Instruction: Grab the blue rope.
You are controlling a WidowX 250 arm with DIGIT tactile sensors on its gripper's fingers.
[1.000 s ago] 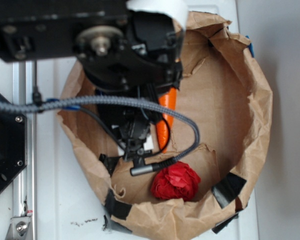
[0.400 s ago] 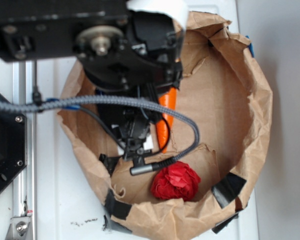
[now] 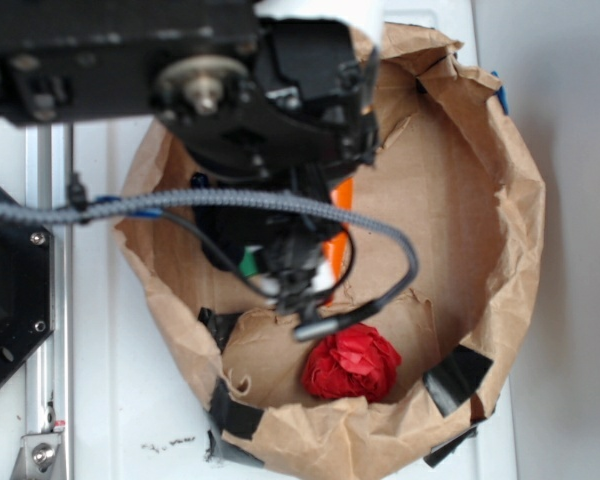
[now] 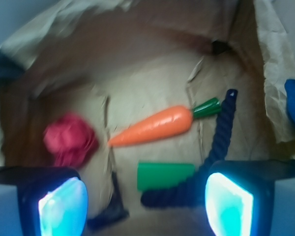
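We note a white counter [image 3: 540, 150] carrying a round enclosure of brown paper [image 3: 510, 200], its wall patched with black tape. The robot arm [image 3: 270, 100] hangs over the left half of the enclosure and hides much of the floor in the exterior view.

In the wrist view, the blue rope [image 4: 214, 152] lies on the paper floor at right. It runs from a blunt end near the carrot's green top down toward the right finger, then bends left along the lower edge of a green block [image 4: 164, 174]. The orange carrot [image 4: 155, 127] lies tilted just above the block, apart from it. A red crumpled ball [image 4: 69, 138] sits at left, well apart from the rope.

The tool [image 4: 145, 201] stands with its fingers [image 4: 63, 204] wide apart, gripping nothing.
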